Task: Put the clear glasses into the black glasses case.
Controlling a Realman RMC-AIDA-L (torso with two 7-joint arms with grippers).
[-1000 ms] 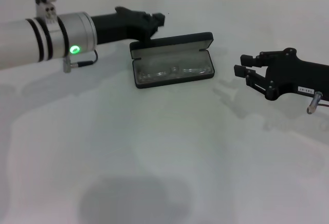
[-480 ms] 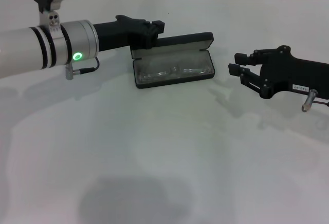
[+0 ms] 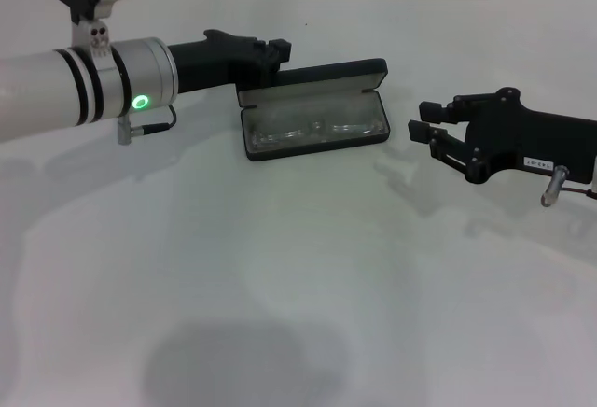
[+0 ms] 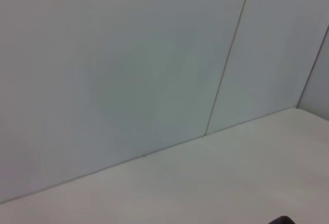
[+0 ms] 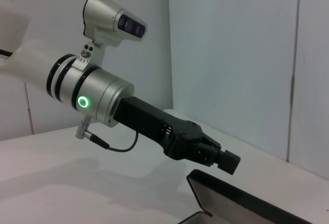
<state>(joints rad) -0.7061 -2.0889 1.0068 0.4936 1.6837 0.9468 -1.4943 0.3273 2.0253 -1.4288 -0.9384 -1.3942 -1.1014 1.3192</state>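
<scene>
The black glasses case (image 3: 313, 114) lies open on the white table, its lid (image 3: 317, 77) tipped back. The clear glasses (image 3: 317, 131) rest inside on the grey lining, folded and faint. My left gripper (image 3: 277, 50) hovers just behind the lid's left end, fingers together and holding nothing; it also shows in the right wrist view as the left gripper (image 5: 225, 161) above the case lid (image 5: 231, 196). My right gripper (image 3: 422, 121) is open, level with the case and a short way to its right, empty.
The white table (image 3: 298, 267) carries nothing else in the head view. A pale panelled wall (image 4: 128, 70) rises behind the table's far edge. The left forearm (image 3: 84, 85) spans the back left.
My right gripper has slid left, closer to the case. My left gripper has drawn back slightly to the left over the lid's end. The case and glasses have not moved.
</scene>
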